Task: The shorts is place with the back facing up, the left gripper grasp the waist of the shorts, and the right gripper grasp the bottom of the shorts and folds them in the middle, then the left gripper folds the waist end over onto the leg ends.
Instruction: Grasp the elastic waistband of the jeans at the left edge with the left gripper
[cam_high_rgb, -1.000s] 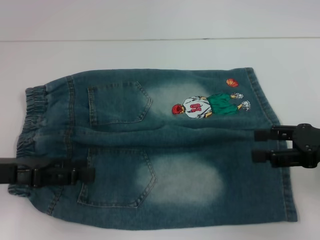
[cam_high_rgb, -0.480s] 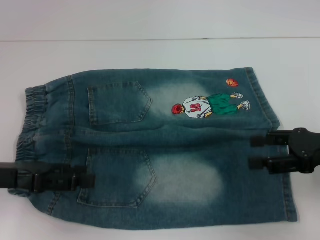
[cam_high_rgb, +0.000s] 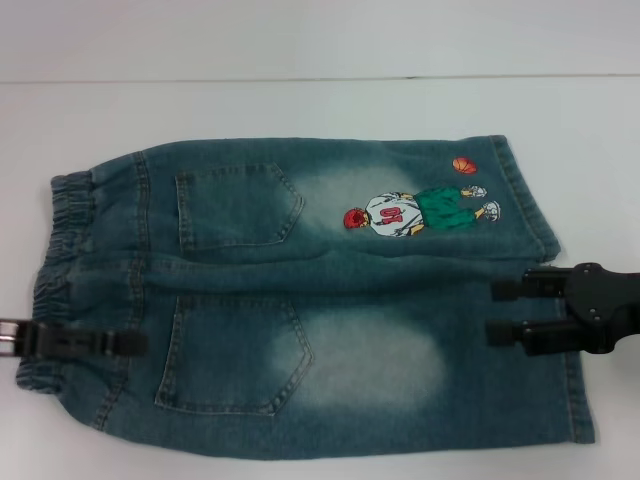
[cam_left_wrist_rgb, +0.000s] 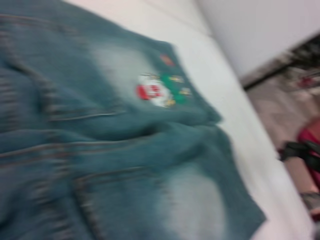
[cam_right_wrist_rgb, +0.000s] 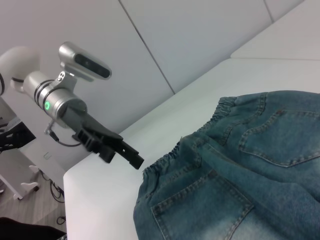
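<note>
Head camera looks steeply down on the shorts (cam_high_rgb: 320, 300) spread across the white table (cam_high_rgb: 300, 100). Left wrist camera skims close over the denim toward the hems; right wrist camera faces the waist (cam_right_wrist_rgb: 200, 145), catching the left gripper (cam_right_wrist_rgb: 131, 156).

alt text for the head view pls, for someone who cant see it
Denim shorts lie flat, back up, on a white table, elastic waist to the left. The left gripper reaches over the waist end, and the right gripper, fingers apart, hovers at the leg hems.
</note>
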